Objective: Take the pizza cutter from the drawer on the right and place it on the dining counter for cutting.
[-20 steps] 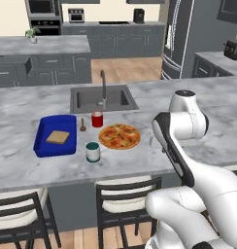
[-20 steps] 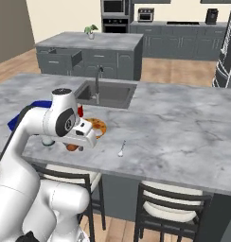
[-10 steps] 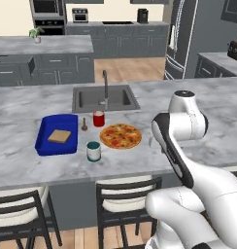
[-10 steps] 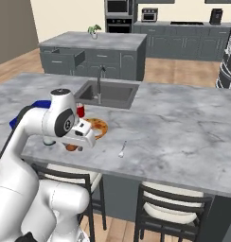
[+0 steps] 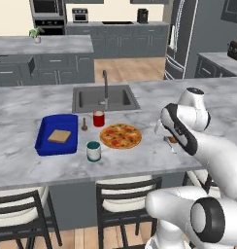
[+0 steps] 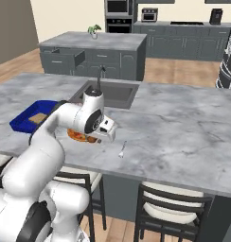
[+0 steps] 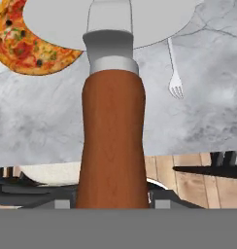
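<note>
Pizza cutter (image 7: 113, 131) is in the gripper (image 7: 113, 202), brown wooden handle running up the middle of the hand view, metal collar and big grey wheel at the far end. Jaws are pinched on the handle, one on each side. The cutter hangs over the dining counter (image 5: 52, 165), just right of the pizza (image 5: 120, 136), wheel edge overlapping the pizza's rim in the hand view. In the right base view the gripper (image 6: 107, 134) sits low over the marble beside the pizza (image 6: 79, 137).

Everything else relative to the pizza: a fork (image 7: 175, 73) lies on the marble just to its right, also seen in the right base view (image 6: 122, 150). Green-banded cup (image 5: 93, 151) just in front-left, red cup (image 5: 98, 118) just behind-left, blue tray (image 5: 42, 141) with a bread slice further left, sink (image 5: 105, 98) behind. Open drawer (image 6: 70, 57) is well behind, on the far island.

Step, as I judge it: fetch is done, this is the placing stage. Next move calls for lowering the cutter onto bare marble clear of pizza and fork, then opening the jaws.

No readable brands, labels or writing anywhere.
</note>
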